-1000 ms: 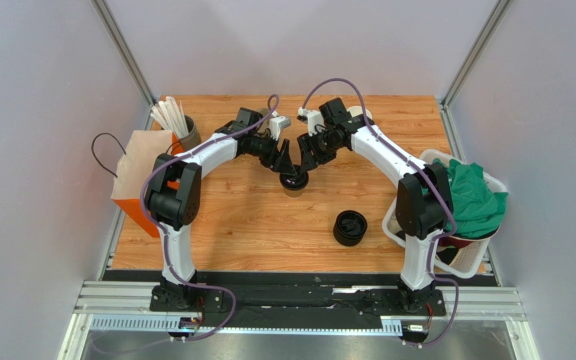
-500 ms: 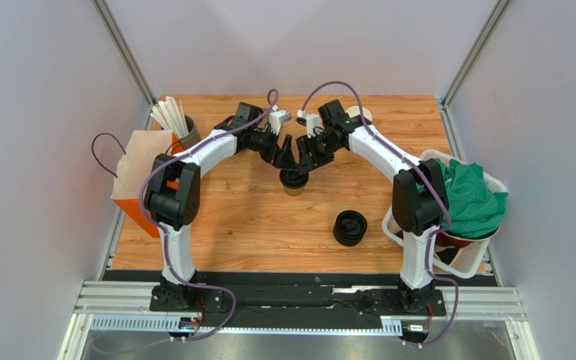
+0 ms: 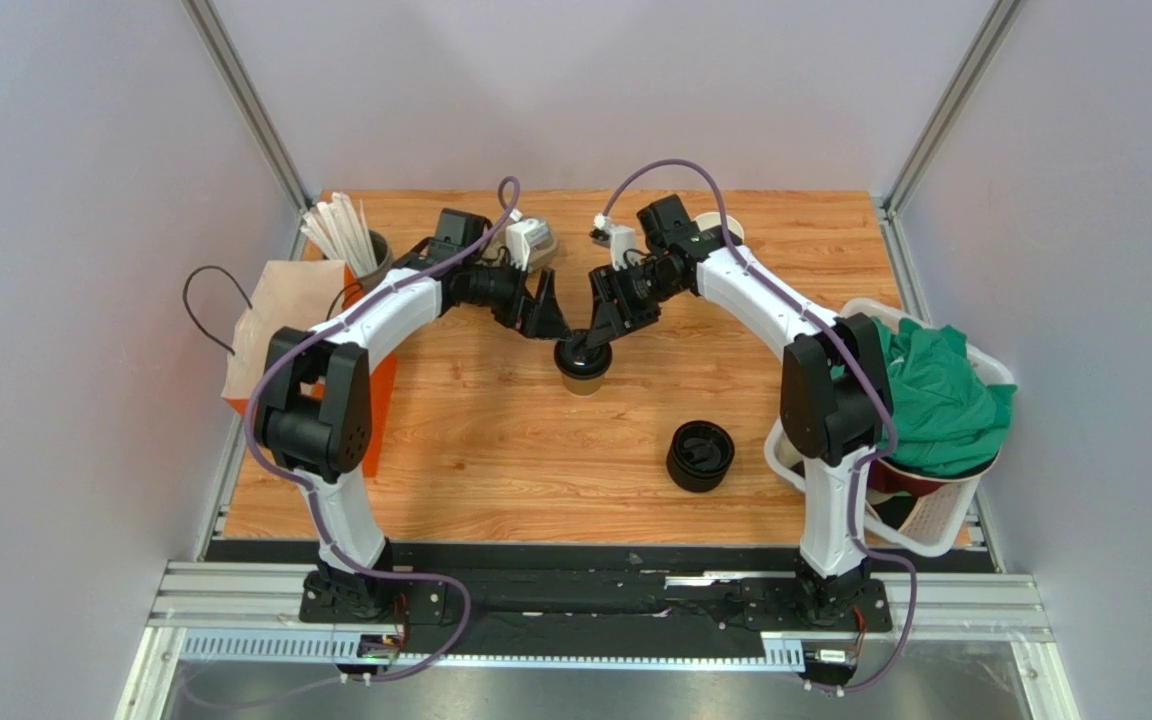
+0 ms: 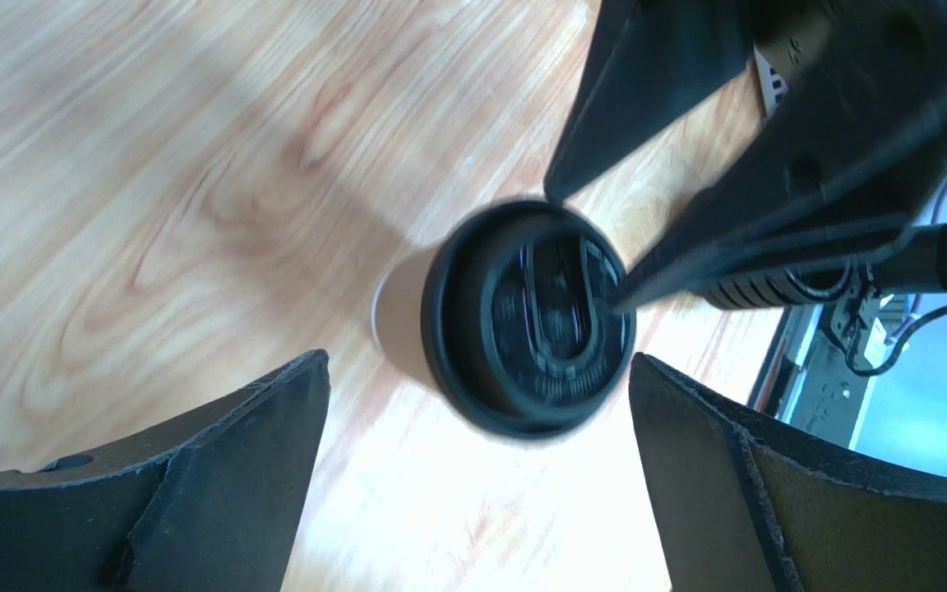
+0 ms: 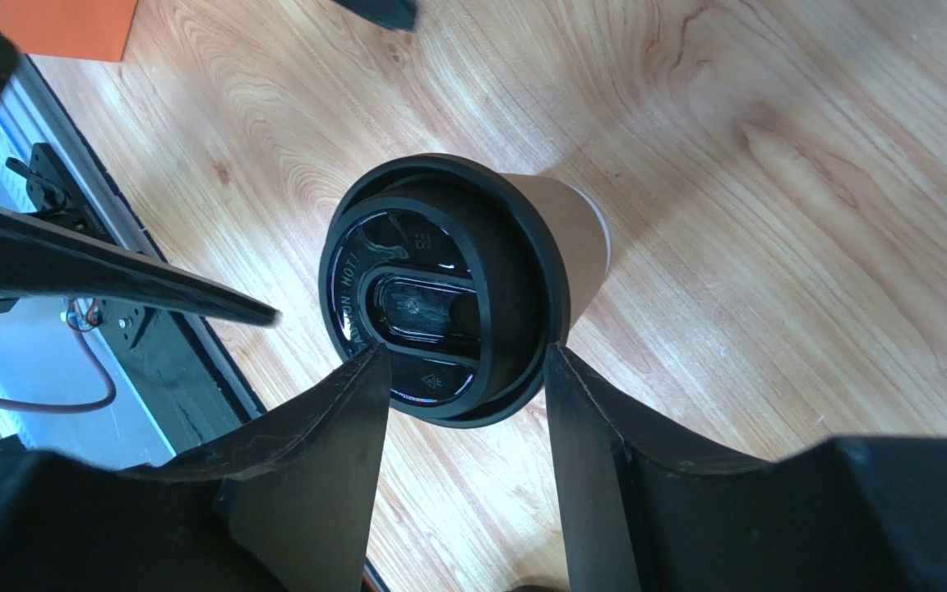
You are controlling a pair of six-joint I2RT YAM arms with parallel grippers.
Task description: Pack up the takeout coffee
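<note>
The takeout coffee (image 3: pixel 585 362), a brown paper cup under a black lid, stands upright at mid-table. My right gripper (image 3: pixel 599 324) comes down on it from behind, and its fingertips sit at the lid's near edge, part open, not closed on the cup's top. My left gripper (image 3: pixel 543 312) is just left of the cup and apart from it. Its jaws are spread wide, with the lid (image 4: pixel 528 318) beyond the tips and nothing between them (image 4: pixel 479 361).
A brown and orange paper bag (image 3: pixel 279 357) stands at the left edge, with a holder of white straws (image 3: pixel 345 240) behind it. A pile of black lids (image 3: pixel 699 455) sits front right. A white basket with green cloth (image 3: pixel 946 393) is off the right edge.
My left gripper has let go of the lid, opened wide and drawn back to the left. The right gripper has stayed at the cup.
</note>
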